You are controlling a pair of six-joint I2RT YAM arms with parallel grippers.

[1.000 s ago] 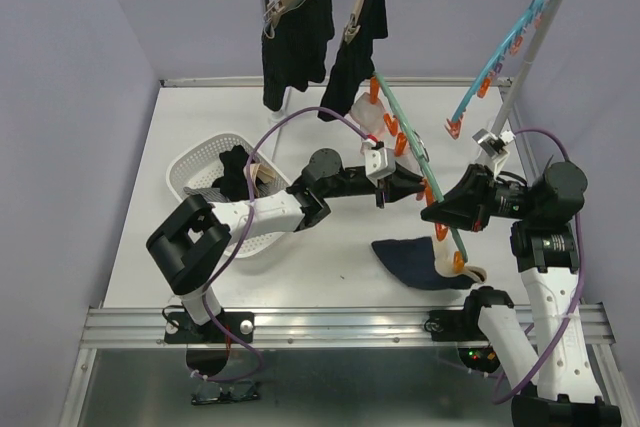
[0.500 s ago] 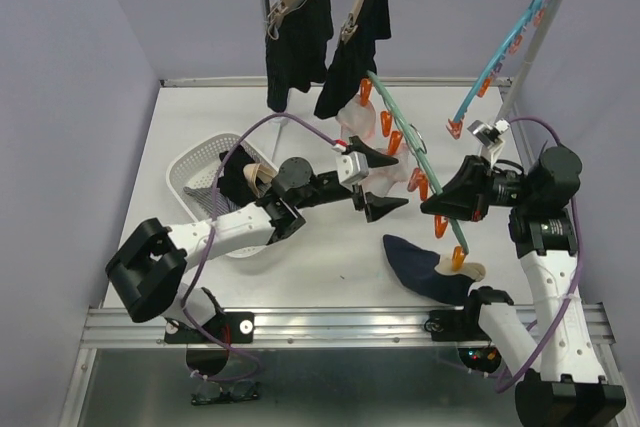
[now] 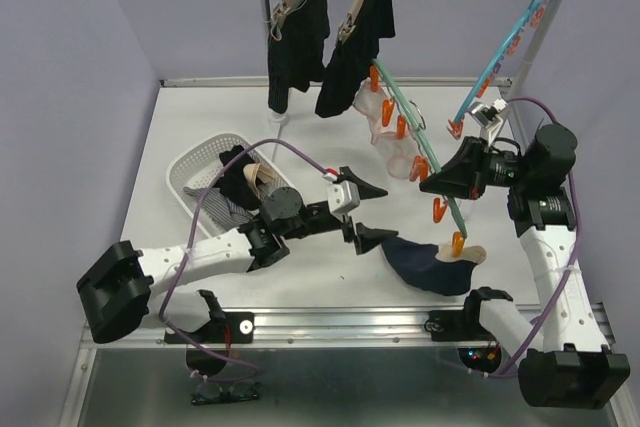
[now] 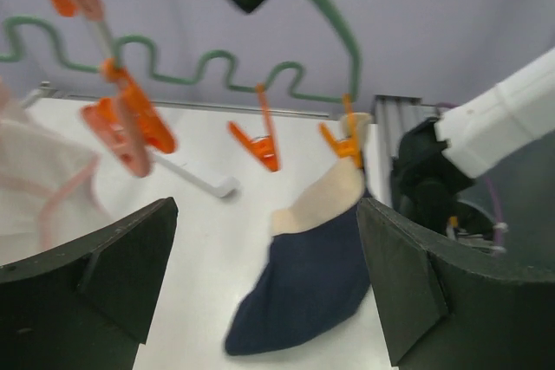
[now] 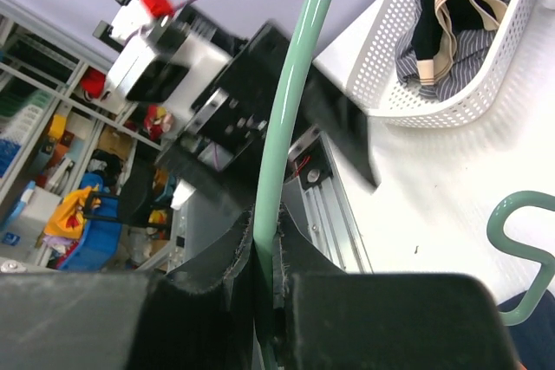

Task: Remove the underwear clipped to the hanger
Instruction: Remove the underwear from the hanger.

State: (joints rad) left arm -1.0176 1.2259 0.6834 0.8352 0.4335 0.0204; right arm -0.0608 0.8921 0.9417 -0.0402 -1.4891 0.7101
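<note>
My right gripper [image 3: 436, 185] is shut on the green wavy hanger [image 3: 408, 125], and its pads pinch the green rod [image 5: 290, 101] in the right wrist view. Orange clips hang along the hanger. One low clip [image 3: 458, 243] holds the beige waistband of the navy underwear [image 3: 428, 267], which sags onto the table. A white-pink piece [image 3: 385, 137] is clipped higher up. My left gripper [image 3: 378, 213] is open and empty, just left of the navy underwear [image 4: 303, 292], with the clip [image 4: 347, 140] beyond it.
Two black shorts [image 3: 300, 37] hang on wooden hangers from the top rail. A white basket [image 3: 188, 169] at the left holds black and striped garments. A blue clip hanger [image 3: 505, 52] hangs at the right beside the rack post.
My left gripper opened, drew back from the green hanger toward the near left and now faces the navy underwear. The right arm lifted the hanger slightly.
</note>
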